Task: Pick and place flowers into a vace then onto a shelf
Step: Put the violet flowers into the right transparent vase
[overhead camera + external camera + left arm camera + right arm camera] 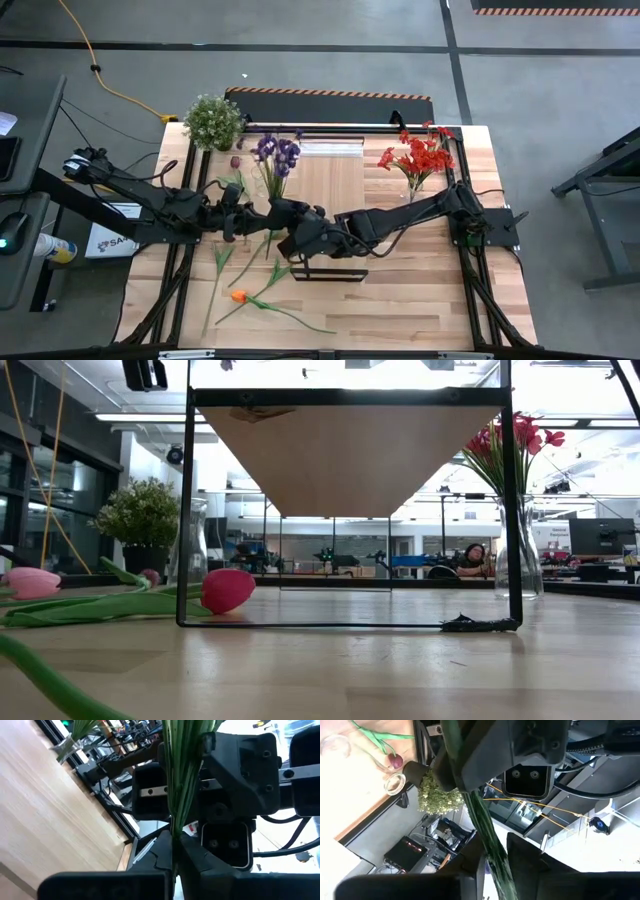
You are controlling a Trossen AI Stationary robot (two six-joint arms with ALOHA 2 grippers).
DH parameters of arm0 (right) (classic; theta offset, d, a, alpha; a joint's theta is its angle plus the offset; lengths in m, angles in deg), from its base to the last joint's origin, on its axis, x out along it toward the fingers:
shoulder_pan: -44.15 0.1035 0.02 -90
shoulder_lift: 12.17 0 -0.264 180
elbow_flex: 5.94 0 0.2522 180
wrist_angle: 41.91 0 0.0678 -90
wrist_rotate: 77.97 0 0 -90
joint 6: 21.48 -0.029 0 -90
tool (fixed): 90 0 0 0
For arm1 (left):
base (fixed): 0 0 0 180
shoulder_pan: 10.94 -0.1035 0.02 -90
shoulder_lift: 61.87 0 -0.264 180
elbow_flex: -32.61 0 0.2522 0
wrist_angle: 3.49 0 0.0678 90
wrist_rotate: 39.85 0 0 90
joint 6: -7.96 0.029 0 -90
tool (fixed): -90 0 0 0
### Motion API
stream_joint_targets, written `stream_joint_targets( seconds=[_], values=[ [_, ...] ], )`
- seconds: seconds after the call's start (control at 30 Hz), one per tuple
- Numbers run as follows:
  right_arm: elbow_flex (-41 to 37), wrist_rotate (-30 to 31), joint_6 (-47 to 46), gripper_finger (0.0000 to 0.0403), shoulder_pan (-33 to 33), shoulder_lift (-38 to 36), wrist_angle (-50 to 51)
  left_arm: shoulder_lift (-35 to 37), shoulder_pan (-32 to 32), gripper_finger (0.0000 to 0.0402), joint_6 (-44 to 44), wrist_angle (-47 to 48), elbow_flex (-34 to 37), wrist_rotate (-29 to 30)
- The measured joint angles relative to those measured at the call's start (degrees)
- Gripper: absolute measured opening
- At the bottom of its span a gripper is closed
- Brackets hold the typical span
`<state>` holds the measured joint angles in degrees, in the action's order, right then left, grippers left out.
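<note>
A bunch of purple flowers [277, 153] is held between both arms over the table's middle, heads toward the far edge. My left gripper [250, 215] is shut on its green stems and my right gripper is opening around them, close together and facing each other. Red flowers [420, 155] stand in a glass vase at the far right. An orange-headed flower [238, 296] and loose green stems [220, 258] lie flat near the left. An empty glass vase [395, 782] stands by the potted plant. The shelf [335, 180] is a raised light board on a black frame. My left gripper [174, 855] pinches the bundle of green stems [176, 827] between its two fingers, which lie across the stems. It comes from the table's left. The stems run on past the fingers toward the other gripper. My right gripper [495, 865] is opening, its two fingers parted around the same green stems [487, 840], across their length, coming from the table's right. The bundle passes between the fingers and on toward the left gripper. How far back it reaches does not show.
A bushy pale-green potted plant [212, 120] stands at the far left corner, with a maroon flower [236, 161] lying beside it. A pink flower head [228, 590] lies by the shelf's black frame [186, 510]. Black rails run along both table sides. A person [470, 555] sits far behind.
</note>
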<state>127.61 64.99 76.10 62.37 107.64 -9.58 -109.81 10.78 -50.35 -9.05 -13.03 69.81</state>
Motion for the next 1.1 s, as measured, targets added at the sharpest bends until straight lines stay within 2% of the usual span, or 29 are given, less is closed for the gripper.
stream_joint_targets(
  seconds=[0.33,0.53,0.87,1.1],
  values=[
    [0.01,6.76,-3.98,0.0103,1.83,-0.12,-0.08,-0.02,-0.02,0.0044,1.56,-0.13,0.02,2.14],
    [0.04,8.77,-5.26,0.0121,3.21,-0.24,-0.09,-0.09,-0.09,0.0044,2.57,0.18,0.09,4.24],
    [0.04,15.65,-9.89,0.0124,5.69,-0.86,0.22,-0.09,-0.07,0.0044,4.82,-0.11,0.09,5.60],
    [0.15,19.37,-15.60,0.0124,6.27,-5.14,0.03,-0.07,0.00,0.0044,9.76,-1.87,0.13,7.04]
  ],
)
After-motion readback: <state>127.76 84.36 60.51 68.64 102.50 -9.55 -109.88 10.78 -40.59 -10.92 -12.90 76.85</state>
